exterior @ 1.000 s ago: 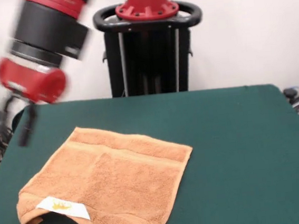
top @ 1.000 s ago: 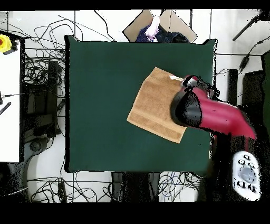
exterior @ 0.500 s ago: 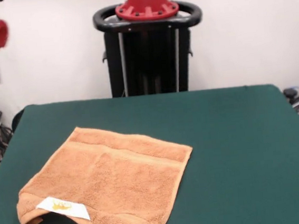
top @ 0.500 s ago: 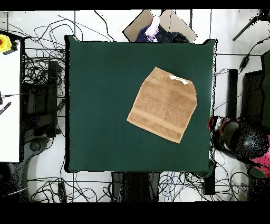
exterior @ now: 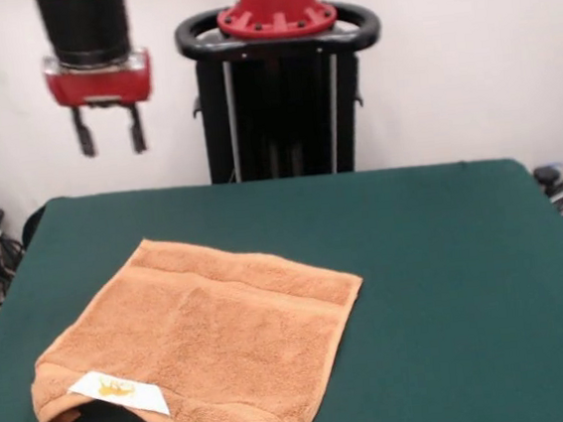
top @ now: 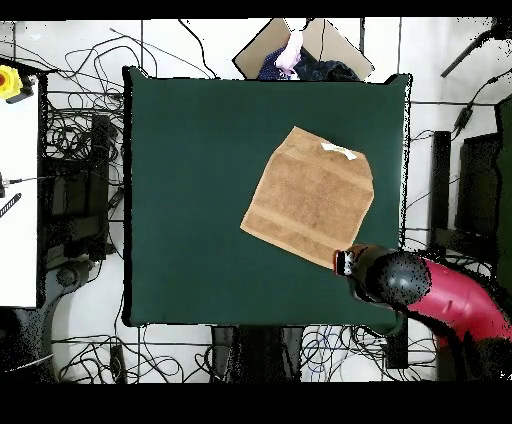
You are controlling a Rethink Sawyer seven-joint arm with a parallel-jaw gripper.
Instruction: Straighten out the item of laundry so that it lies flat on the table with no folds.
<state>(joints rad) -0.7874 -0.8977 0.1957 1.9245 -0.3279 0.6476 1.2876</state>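
Observation:
The orange-tan towel, the item of laundry (exterior: 210, 346) (top: 310, 196), lies spread on the dark green table (exterior: 448, 285) (top: 190, 200). Its near left corner is curled over beside a white label (exterior: 117, 391) with yellow print. My gripper (exterior: 110, 143) hangs high above the table's far left side, well clear of the towel, fingers apart and empty. From overhead the gripper (top: 347, 264) sits just past the towel's corner nearest the robot.
The robot's black pedestal (exterior: 281, 101) stands behind the table. Cables (top: 70, 150) cover the floor around it. An open cardboard box with cloths in it shows at the table's top edge in the overhead view. A white bench (top: 18, 190) stands beside the table.
The arm swung out past the table's side, then came back in over the table. The towel has not moved.

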